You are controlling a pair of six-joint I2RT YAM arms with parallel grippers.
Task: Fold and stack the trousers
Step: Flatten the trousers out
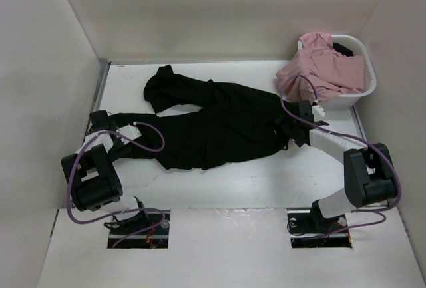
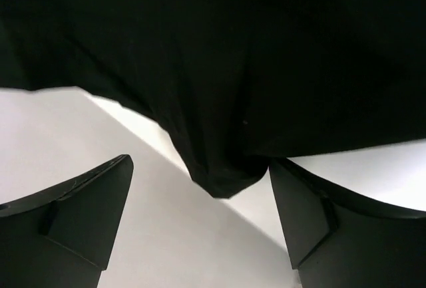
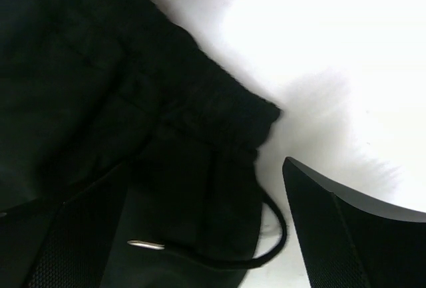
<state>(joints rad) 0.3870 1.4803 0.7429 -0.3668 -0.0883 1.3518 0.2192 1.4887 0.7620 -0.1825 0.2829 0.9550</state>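
The trousers (image 1: 213, 125) lie across the middle of the table (image 1: 219, 188), waist end to the right and legs to the left. One leg reaches toward the left edge and the other bends away toward the back wall. The left gripper (image 2: 200, 163) sits at the nearer leg's end, with a corner of cloth between its spread fingers. The right gripper (image 3: 205, 165) is at the waist end, its parted fingers either side of the waistband and a drawstring (image 3: 284, 229). A basket (image 1: 365, 95) stands in the far right corner with a garment (image 1: 326, 68) heaped in it. The garment spills over the basket's left rim — possibly touching the trousers, though that is hard to tell.
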